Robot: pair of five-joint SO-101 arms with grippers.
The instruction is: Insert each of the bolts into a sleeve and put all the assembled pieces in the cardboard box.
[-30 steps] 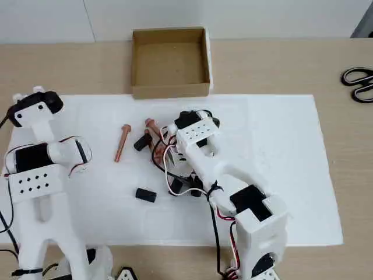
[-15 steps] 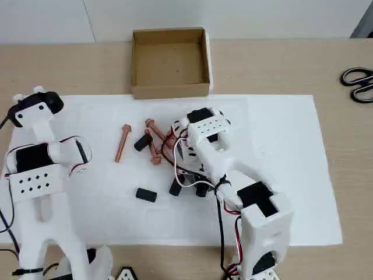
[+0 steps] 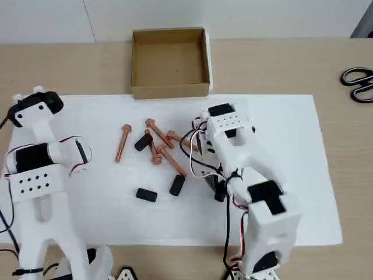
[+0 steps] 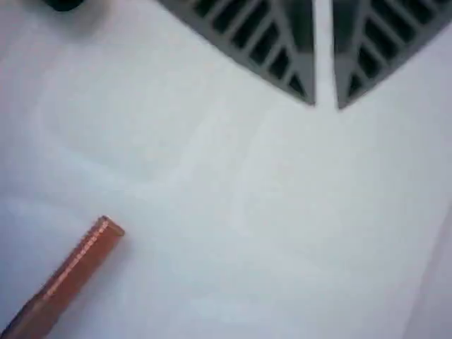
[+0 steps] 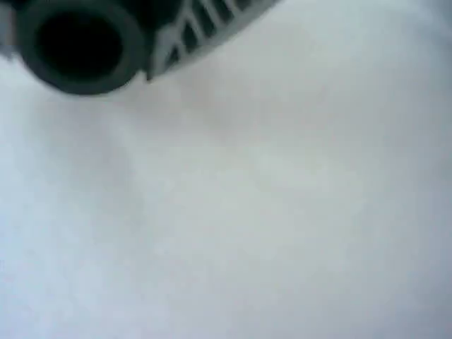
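Observation:
Several copper bolts (image 3: 162, 147) lie in a loose cluster on the white sheet, with one more bolt (image 3: 121, 142) apart on its left. Black sleeves lie at the cluster (image 3: 143, 142), below it (image 3: 177, 185) and further left (image 3: 146, 195). My right gripper (image 3: 220, 188) hangs right of the cluster, shut on a black sleeve (image 5: 81, 46) seen end-on beside its ribbed finger (image 5: 201, 25). My left gripper (image 4: 323, 99) is shut with nothing in it, just above the sheet, near a bolt's threaded end (image 4: 70, 272). The cardboard box (image 3: 170, 88) stands behind the sheet.
The white sheet (image 3: 291, 175) covers the middle of the wooden table. Scissors (image 3: 358, 83) lie at the far right edge. The left arm's body (image 3: 41, 169) stands over the sheet's left side.
My right arm has swung to the right, off the bolt cluster, carrying the sleeve and uncovering bolts and a loose sleeve. The left arm has stayed put.

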